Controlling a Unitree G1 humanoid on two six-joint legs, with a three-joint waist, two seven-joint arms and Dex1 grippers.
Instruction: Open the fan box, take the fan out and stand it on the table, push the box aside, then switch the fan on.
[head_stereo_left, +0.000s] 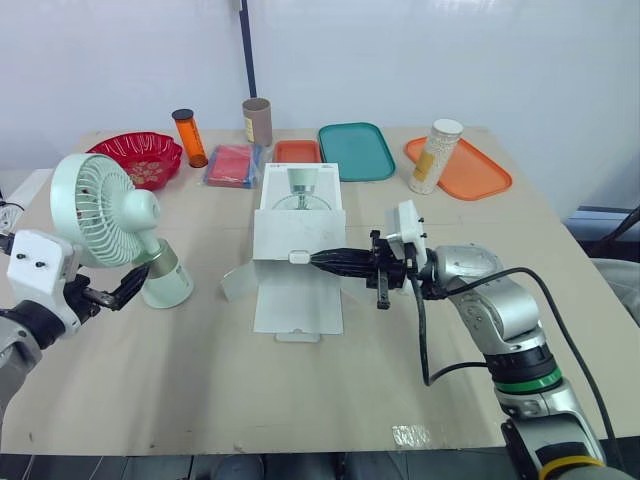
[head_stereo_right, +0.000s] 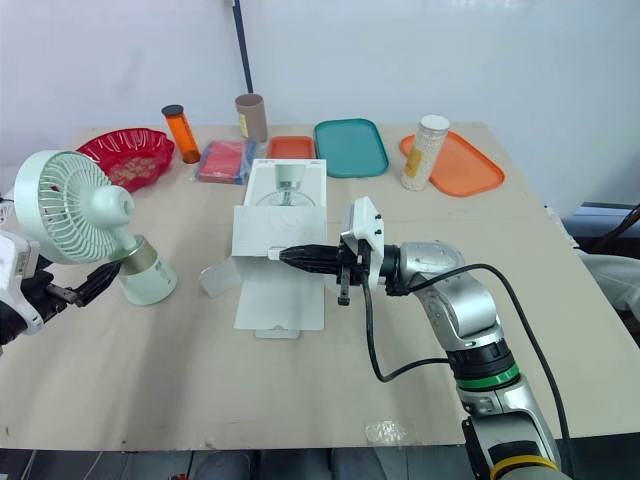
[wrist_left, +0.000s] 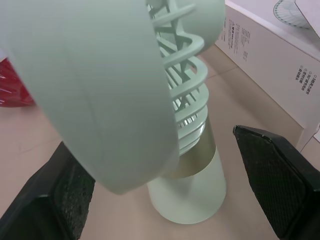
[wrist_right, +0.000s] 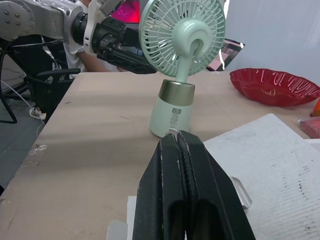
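A mint green fan (head_stereo_left: 100, 210) stands upright on the left side of a tan table (head_stereo_left: 200, 380), its round head above a gold band and a pale base. The left gripper (head_stereo_left: 125, 287) is held well above the table at the fan's near-left side. Its two black fingers (wrist_left: 280, 185) are spread wide, one on each side of the fan, and a gap shows between each finger and the fan.

A white fan box (head_stereo_left: 298, 240) lies flat and open at the centre of the table, just right of the fan, with its flaps spread out. The right gripper (head_stereo_left: 320, 258) reaches in from the right. Its fingers are pressed together with nothing visible between them, and the tips meet a small white tab (head_stereo_left: 299, 257) on the box. This gripper is well apart from the fan.

Along the far edge, from left to right, are a red bowl (head_stereo_left: 140, 157), an orange bottle (head_stereo_left: 190, 137), a brown tube (head_stereo_left: 257, 121), a teal tray (head_stereo_left: 356, 150) and a white canister (head_stereo_left: 434, 156) on an orange tray (head_stereo_left: 480, 172).
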